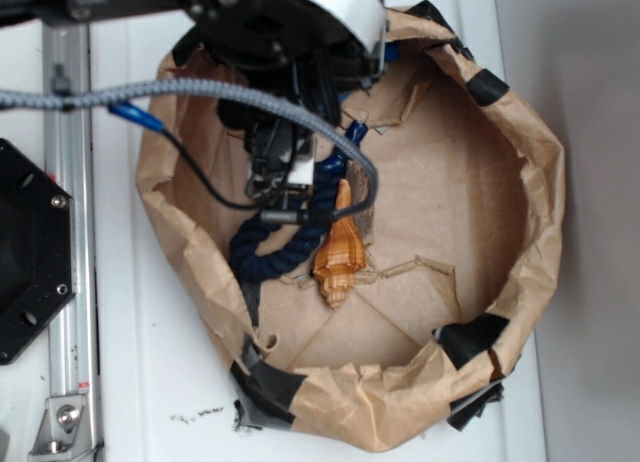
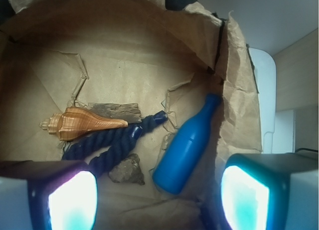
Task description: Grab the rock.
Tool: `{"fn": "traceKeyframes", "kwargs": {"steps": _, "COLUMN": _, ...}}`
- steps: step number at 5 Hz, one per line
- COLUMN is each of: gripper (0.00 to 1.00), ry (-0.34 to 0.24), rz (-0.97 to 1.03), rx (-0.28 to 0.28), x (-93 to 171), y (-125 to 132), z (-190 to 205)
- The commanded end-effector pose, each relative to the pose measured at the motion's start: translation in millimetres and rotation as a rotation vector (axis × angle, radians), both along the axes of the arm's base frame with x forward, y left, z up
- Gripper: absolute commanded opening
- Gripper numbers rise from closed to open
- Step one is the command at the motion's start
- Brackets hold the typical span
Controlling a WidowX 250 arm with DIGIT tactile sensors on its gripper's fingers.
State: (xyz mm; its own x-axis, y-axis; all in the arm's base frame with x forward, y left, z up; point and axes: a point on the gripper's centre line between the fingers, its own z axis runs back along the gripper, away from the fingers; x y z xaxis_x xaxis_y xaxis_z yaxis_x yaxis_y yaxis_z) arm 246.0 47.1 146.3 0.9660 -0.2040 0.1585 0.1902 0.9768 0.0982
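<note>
Two gripper (image 2: 158,202) fingers (image 2: 65,197) frame the bottom of your wrist view, spread wide apart with nothing between them. Your rock (image 2: 115,110) lies flat on the floor of the paper bowl (image 2: 234,90), beyond the fingers and towards the left half of the view. It is a small, compact grey-brown lump with a rough surface, darker than the paper under it. The near edge of a piece of wood touches the orange striped shell (image 2: 82,124), which lies in front of it and covers its lower left part, and its right end is just beside the tip of the blue rope (image 2: 112,145). The rope runs slantwise from there down to the left finger. The rock sits near the rope, between the two fingers, and a blue bottle (image 2: 187,148) lies tilted to its right, neck pointing at the bowl's wall. From the exterior view you cannot see the rock: the arm (image 1: 270,32) hangs over the bowl's upper left part and hides it, leaving only the shell (image 1: 338,257), part of the wood, and a loop and the end of the rope (image 1: 262,254) showing on the paper, while the bowl (image 1: 530,182) itself rests on the white counter (image 1: 140,382).
</note>
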Motion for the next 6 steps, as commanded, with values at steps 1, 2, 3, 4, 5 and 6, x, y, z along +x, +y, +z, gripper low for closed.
{"fn": "traceKeyframes", "kwargs": {"steps": 1, "gripper": 1.0, "ry": 0.067, "rz": -0.498, "rx": 0.093, "x": 8.5, "y": -8.8, "z": -86.1}}
{"fn": "traceKeyframes", "kwargs": {"steps": 2, "gripper": 1.0, "ry": 0.078, "rz": -0.633, "rx": 0.102, "x": -1.3, "y": -7.9, "z": -98.9}}
{"fn": "traceKeyframes", "kwargs": {"steps": 3, "gripper": 1.0, "ry": 0.095, "rz": -0.656, "rx": 0.127, "x": -5.9, "y": 0.9, "z": -104.0}}
{"fn": "traceKeyframes", "kwargs": {"steps": 4, "gripper": 1.0, "ry": 0.077, "rz": -0.692, "rx": 0.123, "x": -10.4, "y": -2.0, "z": -98.3}}
{"fn": "traceKeyframes", "kwargs": {"steps": 5, "gripper": 1.0, "ry": 0.094, "rz": -0.729, "rx": 0.107, "x": -16.8, "y": -5.2, "z": -92.6}}
{"fn": "traceKeyframes", "kwargs": {"steps": 6, "gripper": 1.0, "ry": 0.121, "rz": -0.789, "rx": 0.106, "x": -23.1, "y": -8.1, "z": -87.6}}
